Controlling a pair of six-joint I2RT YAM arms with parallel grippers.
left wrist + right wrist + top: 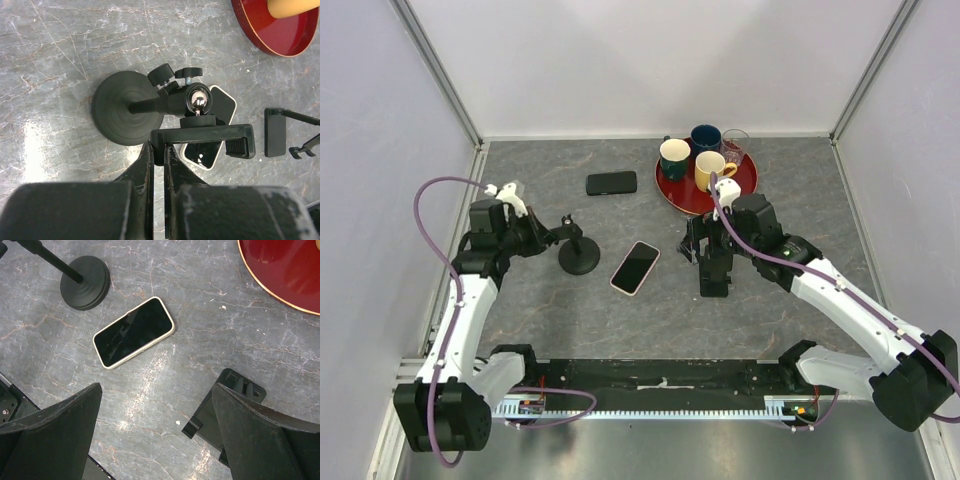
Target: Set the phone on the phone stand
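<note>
Nothing mounted yet
Your left gripper (159, 150) clenches the stand (125, 107); right gripper (156, 405) gapes; phone (134, 332) lies beside the stand.

A grey table (650, 320) with thin pale lines like stone was seen. A phone (635, 267) in a pale case was laid flat on it near the middle, screen up. A phone stand (579, 258) was stood on its round base near it, at 9 o'clock from it. Another black phone (611, 183) was laid flat at 11 o'clock, well apart. A round red tray (742, 182) was set at 1 o'clock, near the back edge.
</note>
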